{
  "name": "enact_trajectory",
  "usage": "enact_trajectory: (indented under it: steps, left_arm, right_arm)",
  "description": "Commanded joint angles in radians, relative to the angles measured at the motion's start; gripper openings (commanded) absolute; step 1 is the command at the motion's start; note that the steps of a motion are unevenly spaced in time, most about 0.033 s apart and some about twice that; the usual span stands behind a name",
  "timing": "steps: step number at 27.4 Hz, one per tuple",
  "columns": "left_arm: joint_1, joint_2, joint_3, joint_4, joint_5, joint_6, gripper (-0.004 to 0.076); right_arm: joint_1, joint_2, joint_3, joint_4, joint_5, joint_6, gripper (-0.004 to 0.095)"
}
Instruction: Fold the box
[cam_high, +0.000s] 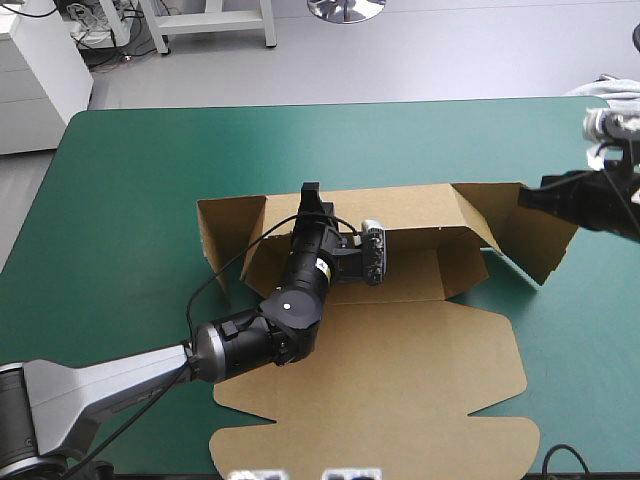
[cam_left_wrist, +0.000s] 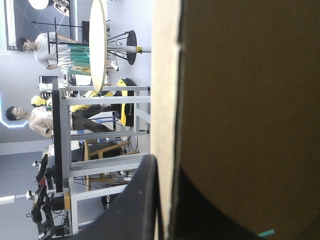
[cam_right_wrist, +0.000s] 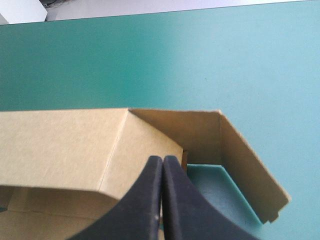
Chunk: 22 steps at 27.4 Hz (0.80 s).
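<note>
Centrally on the teal-green table (cam_high: 130, 180) we see the brown box (cam_high: 420, 370), a cut sheet only partly raised. Its near panel (cam_high: 400, 400) lies flat toward the table's near edge, while the far wall (cam_high: 410, 205) stands upright with a side flap at each end. The left gripper (cam_high: 312, 195) enters from the near left and pinches the far wall's top edge, left of its middle. In the left wrist view its black fingers (cam_left_wrist: 137, 205) are all but closed, and the board's pale edge runs up between them. The right gripper (cam_high: 527, 197) enters from the table's right edge and moves above the right flap's outer end. In the right wrist view its fingers (cam_right_wrist: 150, 200) form a narrow arch over that end of the box, closed on nothing. The left flap (cam_high: 230, 225) stands free of both grippers. As to obstructions, in the high view the left arm and wrist cover the far left part of the box's floor and part of its crease. In the left wrist view the shadowed board fills the right half of the field and hides most of the table. A pale crumpled object (cam_high: 605, 88), which we cannot identify, lies at the table's far right corner, well apart from the box.
</note>
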Motion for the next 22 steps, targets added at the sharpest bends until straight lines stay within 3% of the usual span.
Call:
enact_trajectory:
  steps: [1, 11, 22]
  left_arm:
    - [-0.008, -0.027, -0.021, 0.008, 0.018, -0.008, -0.001]
    - [-0.008, -0.027, -0.021, 0.01, 0.018, -0.008, -0.001]
    - [-0.008, -0.027, -0.021, 0.01, 0.018, -0.029, -0.001]
  right_arm:
    - [0.003, 0.133, -0.157, 0.036, -0.019, -0.035, -0.0019]
    - [0.003, 0.51, -0.455, 0.115, 0.097, -0.06, -0.0018]
    - [0.003, 0.703, -0.491, 0.11, 0.234, -0.092, -0.0017]
